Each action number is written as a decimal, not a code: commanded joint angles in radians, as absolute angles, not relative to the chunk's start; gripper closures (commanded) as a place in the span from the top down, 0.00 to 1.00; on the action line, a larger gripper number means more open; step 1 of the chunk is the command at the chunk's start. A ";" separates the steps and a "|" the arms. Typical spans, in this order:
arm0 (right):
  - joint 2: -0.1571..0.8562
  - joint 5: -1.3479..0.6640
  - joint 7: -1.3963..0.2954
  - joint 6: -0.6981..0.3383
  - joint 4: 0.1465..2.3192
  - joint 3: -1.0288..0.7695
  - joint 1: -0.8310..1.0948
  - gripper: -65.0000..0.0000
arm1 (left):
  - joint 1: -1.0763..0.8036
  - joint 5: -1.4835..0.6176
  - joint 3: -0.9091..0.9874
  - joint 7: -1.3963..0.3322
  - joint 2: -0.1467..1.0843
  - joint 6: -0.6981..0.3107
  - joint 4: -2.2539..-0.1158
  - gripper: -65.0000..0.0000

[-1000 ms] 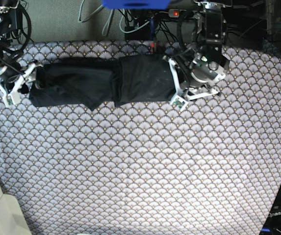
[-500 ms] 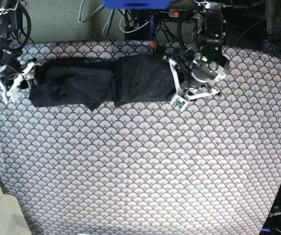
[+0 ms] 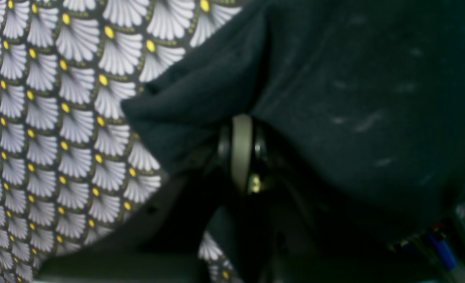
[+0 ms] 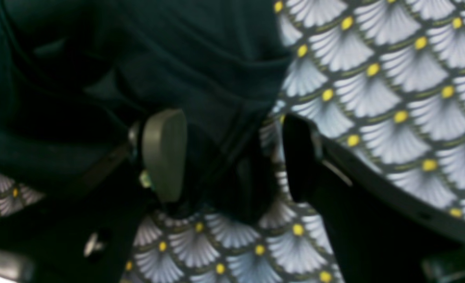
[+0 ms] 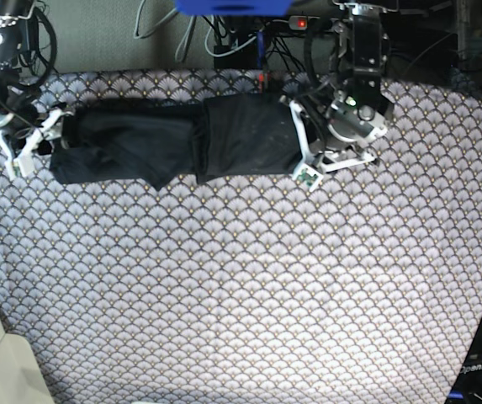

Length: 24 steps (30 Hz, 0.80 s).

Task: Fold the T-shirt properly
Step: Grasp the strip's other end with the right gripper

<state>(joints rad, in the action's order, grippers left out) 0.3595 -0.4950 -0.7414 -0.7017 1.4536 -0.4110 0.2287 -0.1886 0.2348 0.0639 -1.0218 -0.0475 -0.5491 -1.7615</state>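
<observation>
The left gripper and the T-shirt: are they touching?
Touching. In the left wrist view the left gripper is shut, with the black T-shirt bunched around its pale fingers and pinched there.

**Arms at far edge, one clamped, one wide**

L arm reaches in from far side, wrist bent down; left gripper (image 5: 306, 160) low, jaws pinched together on the T-shirt (image 5: 173, 143) edge. R arm at opposite end; right gripper (image 5: 32, 143) low w/ jaws spread wide, pale pad (image 4: 164, 153) & dark finger (image 4: 299, 157) well apart.
</observation>
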 commanded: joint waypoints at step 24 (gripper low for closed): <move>0.427 -0.746 -0.728 -0.698 1.391 -0.412 0.262 0.62 | -0.185 0.239 0.064 -1.021 -0.044 -0.544 -1.810 0.00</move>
